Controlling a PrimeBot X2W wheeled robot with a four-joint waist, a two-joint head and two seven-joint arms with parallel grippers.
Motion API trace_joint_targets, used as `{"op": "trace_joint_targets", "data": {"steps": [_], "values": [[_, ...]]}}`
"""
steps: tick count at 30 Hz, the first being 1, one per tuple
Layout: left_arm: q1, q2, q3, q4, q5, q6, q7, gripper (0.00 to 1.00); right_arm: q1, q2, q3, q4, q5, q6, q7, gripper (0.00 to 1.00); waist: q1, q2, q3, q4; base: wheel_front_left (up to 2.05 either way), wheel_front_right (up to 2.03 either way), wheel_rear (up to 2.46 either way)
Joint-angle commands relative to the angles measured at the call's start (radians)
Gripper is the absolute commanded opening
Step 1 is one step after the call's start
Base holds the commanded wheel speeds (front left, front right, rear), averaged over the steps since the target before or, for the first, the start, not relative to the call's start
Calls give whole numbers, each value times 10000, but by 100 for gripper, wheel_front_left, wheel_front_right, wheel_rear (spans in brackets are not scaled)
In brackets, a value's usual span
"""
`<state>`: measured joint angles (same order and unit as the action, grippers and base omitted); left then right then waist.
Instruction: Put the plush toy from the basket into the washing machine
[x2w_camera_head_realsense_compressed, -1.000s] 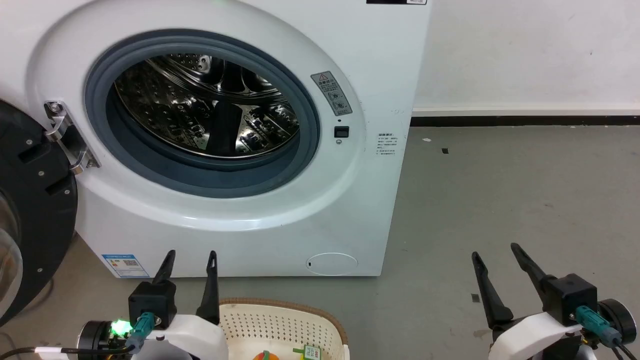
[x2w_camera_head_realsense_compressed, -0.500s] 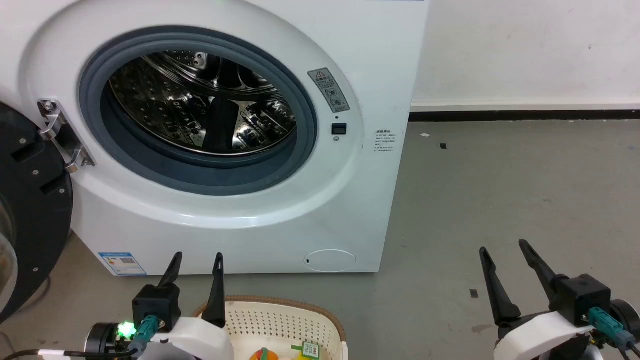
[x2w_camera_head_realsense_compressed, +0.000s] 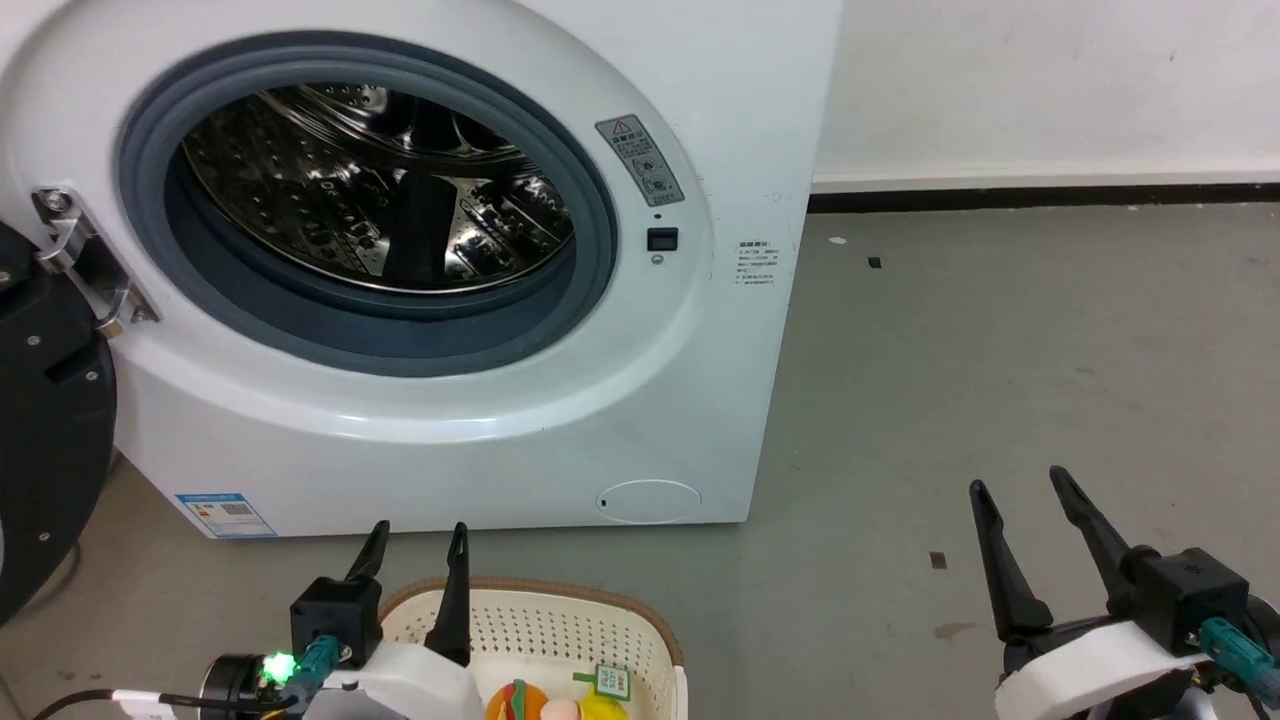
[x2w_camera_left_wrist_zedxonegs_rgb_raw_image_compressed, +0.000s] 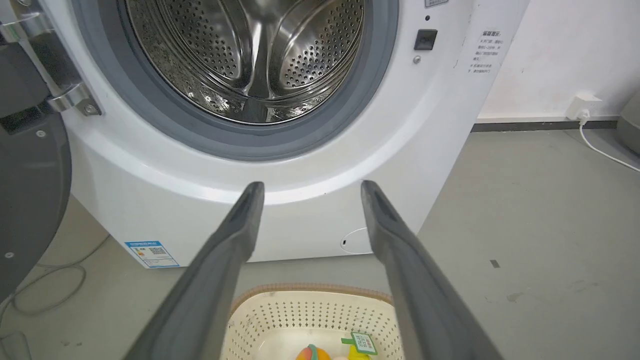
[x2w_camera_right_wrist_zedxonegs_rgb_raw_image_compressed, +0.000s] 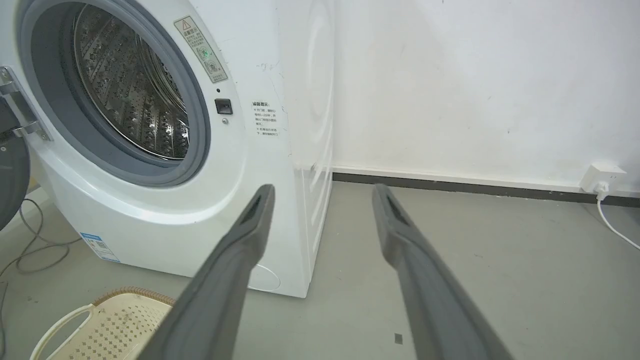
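The white washing machine (x2w_camera_head_realsense_compressed: 640, 400) fills the upper left of the head view, its round opening showing the shiny steel drum (x2w_camera_head_realsense_compressed: 380, 190); it also stands ahead in the left wrist view (x2w_camera_left_wrist_zedxonegs_rgb_raw_image_compressed: 310, 165) and right wrist view (x2w_camera_right_wrist_zedxonegs_rgb_raw_image_compressed: 235, 165). The cream basket (x2w_camera_head_realsense_compressed: 560, 625) sits on the floor in front of it, also in view from the wrists (x2w_camera_left_wrist_zedxonegs_rgb_raw_image_compressed: 310, 315) (x2w_camera_right_wrist_zedxonegs_rgb_raw_image_compressed: 120, 320). The plush toy (x2w_camera_head_realsense_compressed: 560, 705) lies inside, orange, peach and yellow with a green tag (x2w_camera_left_wrist_zedxonegs_rgb_raw_image_compressed: 357, 347). My left gripper (x2w_camera_head_realsense_compressed: 418, 538) hovers open above the basket's left rim. My right gripper (x2w_camera_head_realsense_compressed: 1020, 485) stands open over bare floor at the right.
The black-framed door (x2w_camera_head_realsense_compressed: 45, 450) hangs open at the left on a metal hinge (x2w_camera_head_realsense_compressed: 80, 265). A cable (x2w_camera_left_wrist_zedxonegs_rgb_raw_image_compressed: 50, 285) lies on the floor beside the machine. A wall socket with a white cord (x2w_camera_right_wrist_zedxonegs_rgb_raw_image_compressed: 602, 182) sits at the right skirting. Grey floor (x2w_camera_head_realsense_compressed: 1000, 350) spreads to the right.
The head view has tilted down and shifted, so the machine sits higher and more of the basket and toy shows. Both grippers stay open in much the same pose.
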<state>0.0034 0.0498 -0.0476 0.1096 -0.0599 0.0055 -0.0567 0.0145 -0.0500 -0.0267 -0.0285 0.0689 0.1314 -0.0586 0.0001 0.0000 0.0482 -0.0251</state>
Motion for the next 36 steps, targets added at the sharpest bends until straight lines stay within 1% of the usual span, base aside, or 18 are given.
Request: {"op": "trace_joint_targets", "data": {"steps": [1, 16, 36], "values": [[-209, 3, -37, 159, -96, -68, -115, 100, 32, -1, -14, -84, 96, -2, -106, 100, 0, 0, 73, -42, 0, 0, 0], [-947, 78, -309, 1618, -335, -176, -421, 100, -129, -1, 139, -366, 298, -3, -418, 100, 0, 0, 831, -383, 0, 0, 0], [-2259, 509, -813, 4321, -636, -308, -590, 100, -453, -1, 335, -860, 816, -4, -834, 100, 0, 0, 2135, -1089, 0, 0, 0]]}}
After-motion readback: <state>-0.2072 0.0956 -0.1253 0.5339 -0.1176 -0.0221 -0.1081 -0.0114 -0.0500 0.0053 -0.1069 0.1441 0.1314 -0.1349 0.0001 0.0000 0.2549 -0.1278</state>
